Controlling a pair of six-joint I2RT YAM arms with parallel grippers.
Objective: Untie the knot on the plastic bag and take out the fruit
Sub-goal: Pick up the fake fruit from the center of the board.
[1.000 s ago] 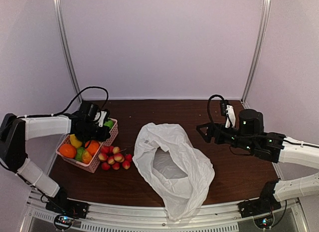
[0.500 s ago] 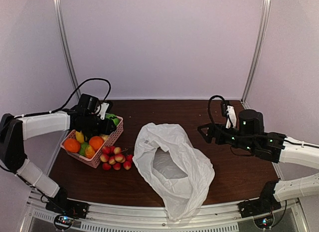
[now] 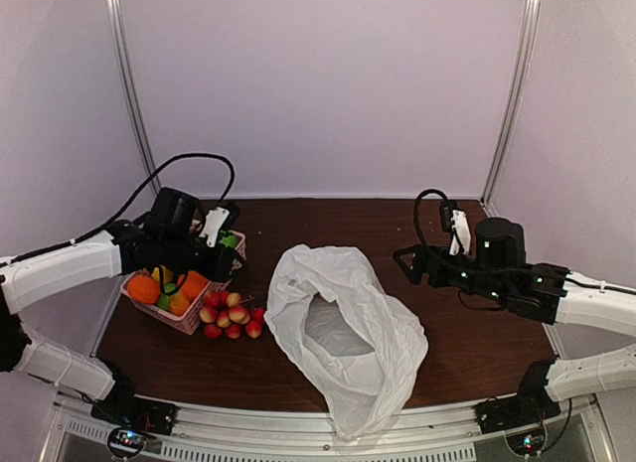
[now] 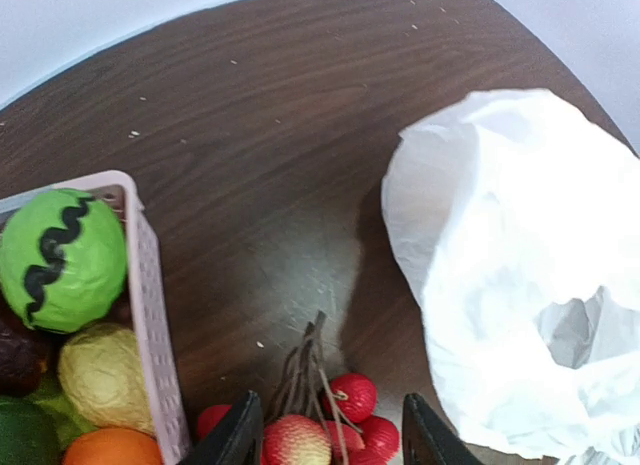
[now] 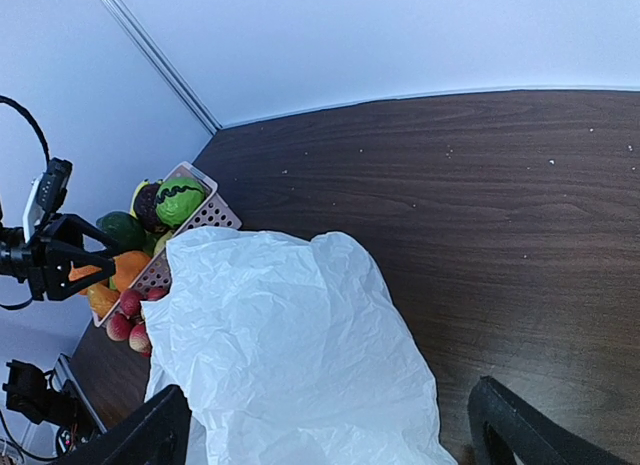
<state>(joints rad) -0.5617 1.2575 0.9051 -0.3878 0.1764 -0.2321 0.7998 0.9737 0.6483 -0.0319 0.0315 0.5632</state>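
Centrally, on the dark wooden table (image 3: 477,333), the plastic bag (image 3: 343,328) lies slumped and crinkled. It is white and faintly see-through, and its mouth gapes upward with a grey hollow showing inside. Its lower end trails to the table's near edge. At the table's left stands a pink basket (image 3: 187,328) heaped with fruit, near the bag but not touching it. My left claw (image 4: 330,405) hangs above the gap between basket and bag, its two fingers spread with nothing gripped. My right claw (image 5: 328,395) hovers off the bag's right side, facing it, with fingers set wide and bare. Between basket and bag sits a cluster of small red fruit (image 3: 231,316) on brown stems, just beside the basket's wall. In the basket's far corner rests a green ball with a black wavy stripe (image 4: 62,257), and oranges (image 3: 144,288) lie toward its near side.
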